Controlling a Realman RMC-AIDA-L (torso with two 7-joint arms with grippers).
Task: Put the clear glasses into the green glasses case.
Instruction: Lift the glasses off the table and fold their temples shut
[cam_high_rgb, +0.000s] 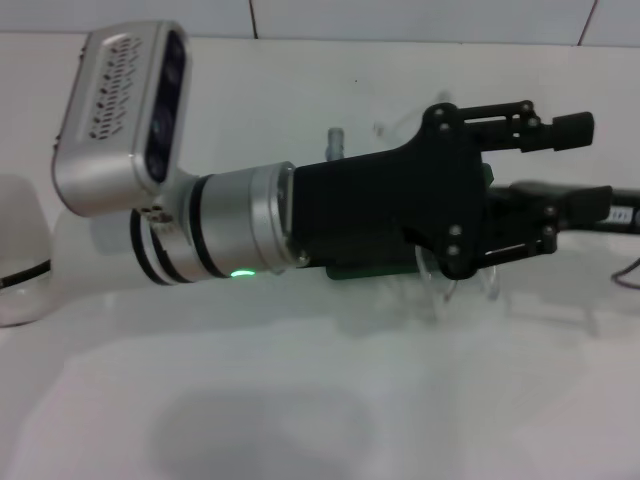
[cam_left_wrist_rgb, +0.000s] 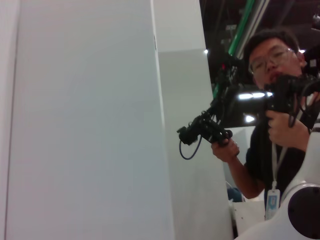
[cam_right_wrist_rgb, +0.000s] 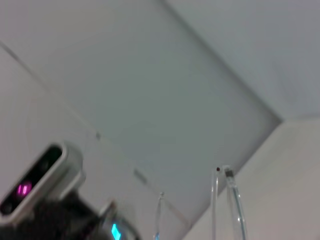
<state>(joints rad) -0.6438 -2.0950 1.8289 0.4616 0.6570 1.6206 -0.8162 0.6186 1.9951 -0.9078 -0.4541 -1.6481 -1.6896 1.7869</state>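
My left arm reaches across the head view from the left, and its black gripper (cam_high_rgb: 562, 185) stands open over the middle of the white table. Beneath its body a sliver of the green glasses case (cam_high_rgb: 350, 271) shows, mostly hidden. The clear glasses (cam_high_rgb: 447, 283) are held in my right gripper, faint against the white just under the left gripper's near side. Their thin arms (cam_right_wrist_rgb: 232, 200) also show close in the right wrist view. My right gripper (cam_high_rgb: 585, 203) comes in from the right edge as a dark bar, its tip between the left gripper's fingers.
A white rounded object (cam_high_rgb: 20, 250) with a black cable sits at the left edge. A small grey stub (cam_high_rgb: 335, 140) stands behind the left arm. A person holding a camera rig (cam_left_wrist_rgb: 270, 100) stands beside white wall panels in the left wrist view.
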